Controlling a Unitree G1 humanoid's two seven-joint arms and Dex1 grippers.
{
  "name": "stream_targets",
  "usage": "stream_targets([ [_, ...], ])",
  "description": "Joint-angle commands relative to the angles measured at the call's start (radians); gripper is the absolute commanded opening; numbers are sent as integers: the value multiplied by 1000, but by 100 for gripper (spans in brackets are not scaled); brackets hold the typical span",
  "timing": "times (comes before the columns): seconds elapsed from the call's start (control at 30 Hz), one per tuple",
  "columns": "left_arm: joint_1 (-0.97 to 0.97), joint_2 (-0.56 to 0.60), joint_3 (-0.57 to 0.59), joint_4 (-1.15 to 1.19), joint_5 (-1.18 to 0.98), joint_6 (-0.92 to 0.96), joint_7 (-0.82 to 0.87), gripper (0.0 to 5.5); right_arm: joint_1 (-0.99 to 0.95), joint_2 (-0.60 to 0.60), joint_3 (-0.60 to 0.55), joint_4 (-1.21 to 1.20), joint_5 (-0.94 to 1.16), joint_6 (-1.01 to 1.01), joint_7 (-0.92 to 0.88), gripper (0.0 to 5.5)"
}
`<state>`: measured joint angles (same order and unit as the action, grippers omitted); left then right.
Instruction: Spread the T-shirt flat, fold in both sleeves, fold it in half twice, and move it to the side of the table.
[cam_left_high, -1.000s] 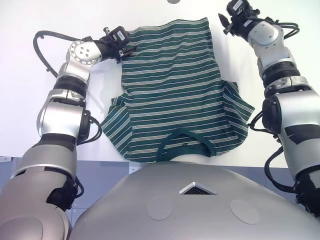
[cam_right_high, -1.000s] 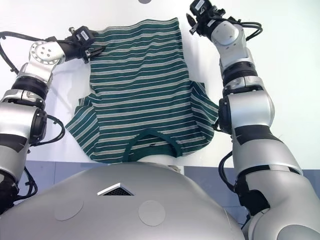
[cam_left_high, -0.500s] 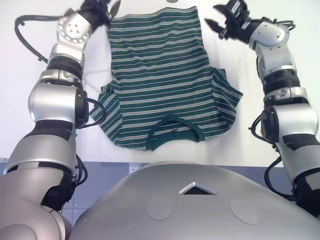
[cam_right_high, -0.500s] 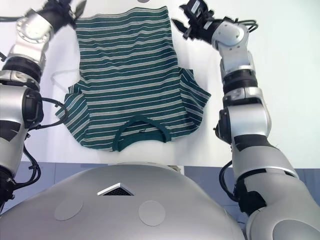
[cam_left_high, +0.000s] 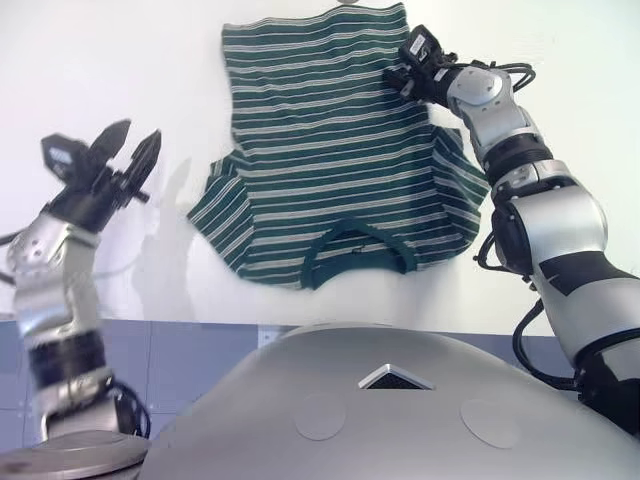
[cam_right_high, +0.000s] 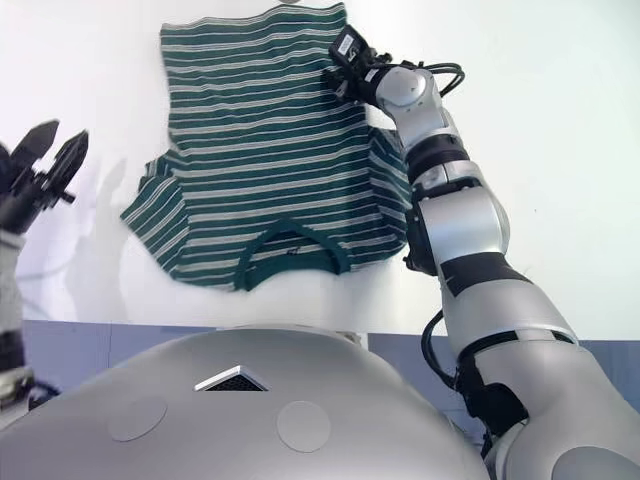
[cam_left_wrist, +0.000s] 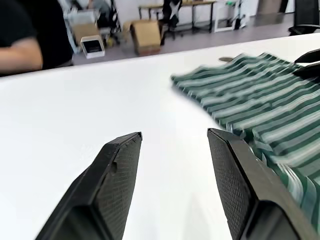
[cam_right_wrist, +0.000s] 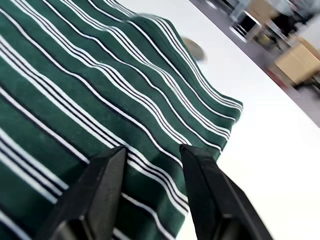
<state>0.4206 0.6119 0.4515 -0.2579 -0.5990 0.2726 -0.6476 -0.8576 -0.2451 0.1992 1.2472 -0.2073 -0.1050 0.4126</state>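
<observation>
1. T-shirt (cam_left_high: 335, 150): green with white stripes, lying on the white table (cam_left_high: 90, 60), upper centre of the left eye frame. Collar points to the bottom of the frame, hem sits at the top edge.
2. Shirt body is mostly flat. Both short sleeves stick out sideways around mid-frame. The sleeve on the frame's left shows a few ripples, and the one on the right runs partly under the right arm.
3. right gripper (cam_left_high: 408, 68): right of upper centre, down at the shirt's right-hand edge, just above that sleeve. Its fingers (cam_right_wrist: 100, 195) are partly open with flat striped cloth under and between them, and no fold is pinched. Can't tell if the tips actually press on the fabric.
4. left gripper (cam_left_high: 137, 135): left middle of the frame, held above the table, well apart from the shirt's near sleeve. Fingers are partly open with nothing between them. Its wrist camera looks across bare tabletop, with the shirt farther off.
5. small grey disc (cam_left_high: 347, 2): on the table just past the hem, at the top edge of the frame.
</observation>
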Motion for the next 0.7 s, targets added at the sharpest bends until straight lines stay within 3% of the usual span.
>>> stream_targets([
  [0.03, 88, -16, 4, -164, -98, 225, 102, 240, 12, -47, -10, 70, -30, 83, -76, 200],
  [0.17, 44, -91, -108, -228, -82, 358, 252, 240, -72, -39, -92, 24, 38, -132, -146, 200],
  [0.33, -9, -167, -255, -119, 47, 377, 353, 240, -68, -94, -196, -107, 140, -289, -77, 200],
  [0.4, -20, -225, -257, -65, 67, 364, 396, 240, 44, -165, -253, -287, 210, -273, -10, 200],
  [0.53, 5, -343, -236, -66, 38, 341, 442, 176, 341, -291, -361, -682, 297, -119, 32, 200],
  [0.7, -9, -350, -354, -58, 125, 274, 392, 92, 530, -325, -420, -853, 309, 13, -8, 200],
])
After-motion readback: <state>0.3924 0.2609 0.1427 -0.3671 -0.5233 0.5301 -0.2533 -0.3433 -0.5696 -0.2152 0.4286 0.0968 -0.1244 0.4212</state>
